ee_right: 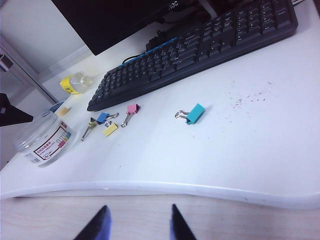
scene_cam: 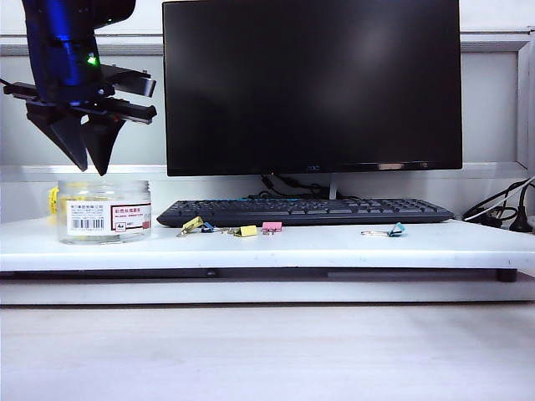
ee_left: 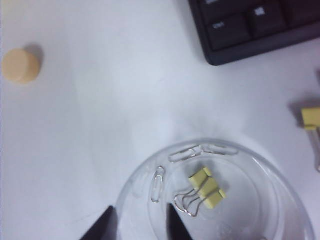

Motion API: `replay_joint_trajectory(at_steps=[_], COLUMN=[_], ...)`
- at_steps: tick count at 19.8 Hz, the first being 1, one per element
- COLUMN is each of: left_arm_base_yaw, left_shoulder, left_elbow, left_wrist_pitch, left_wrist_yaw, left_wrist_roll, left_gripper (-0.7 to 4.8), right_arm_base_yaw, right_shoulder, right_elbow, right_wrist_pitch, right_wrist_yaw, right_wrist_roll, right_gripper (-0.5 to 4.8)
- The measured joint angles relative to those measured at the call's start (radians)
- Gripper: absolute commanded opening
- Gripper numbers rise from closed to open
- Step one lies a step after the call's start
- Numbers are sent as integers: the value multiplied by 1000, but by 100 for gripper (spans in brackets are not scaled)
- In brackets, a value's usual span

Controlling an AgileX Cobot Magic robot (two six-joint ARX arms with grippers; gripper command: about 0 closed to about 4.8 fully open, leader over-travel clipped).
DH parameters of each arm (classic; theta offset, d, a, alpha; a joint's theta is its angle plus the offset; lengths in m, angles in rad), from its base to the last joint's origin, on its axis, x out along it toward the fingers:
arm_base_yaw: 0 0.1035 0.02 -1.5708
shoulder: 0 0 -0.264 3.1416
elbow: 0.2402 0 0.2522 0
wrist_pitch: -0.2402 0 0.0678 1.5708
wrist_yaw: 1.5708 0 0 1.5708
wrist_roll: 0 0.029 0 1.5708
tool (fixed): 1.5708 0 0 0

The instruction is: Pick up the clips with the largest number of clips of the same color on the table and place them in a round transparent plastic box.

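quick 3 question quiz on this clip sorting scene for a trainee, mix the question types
1. True or false: a yellow clip already lies in the round transparent plastic box.
2. Which clip lies alone, right of the others? A pink B teal C yellow
3. Fill in: the left hand hangs above the ___.

Key: 1 true. 2 B, the teal clip. 3 box. The right hand is open, back from the table edge.

My left pincer (scene_cam: 94, 167) hung at twelve o'clock over the box (scene_cam: 104, 213); clips (scene_cam: 219, 227) lay at its three o'clock, before the keyboard (scene_cam: 305, 210).
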Motion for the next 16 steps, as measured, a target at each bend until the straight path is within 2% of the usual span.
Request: replay_joint_trajectory(at_steps=[4, 5, 10, 13, 16], left_arm_base_yaw=[0, 0, 0, 0, 0], left_shoulder=[-23, -48, -275, -441, -586], left_elbow=[-2, -2, -3, -76, -233], left_wrist_pitch=[-17, -14, -27, -37, -39], left_wrist_yaw=[7, 26, 152, 224, 246], left_wrist_roll=[40, 42, 45, 45, 45], left_gripper=[138, 138, 137, 134, 134], right_arm_base_yaw=[2, 10, 64, 76, 76], right_shoulder=[0, 0, 3, 91, 287], right_elbow=[0, 0, 47, 142, 227], right_wrist_pitch=[66, 99, 144, 130, 138], right_wrist_yaw=[-98, -105, -111, -92, -92], right_wrist_roll=[-5, -5, -24, -73, -78], right_gripper=[200, 217, 226, 226, 226])
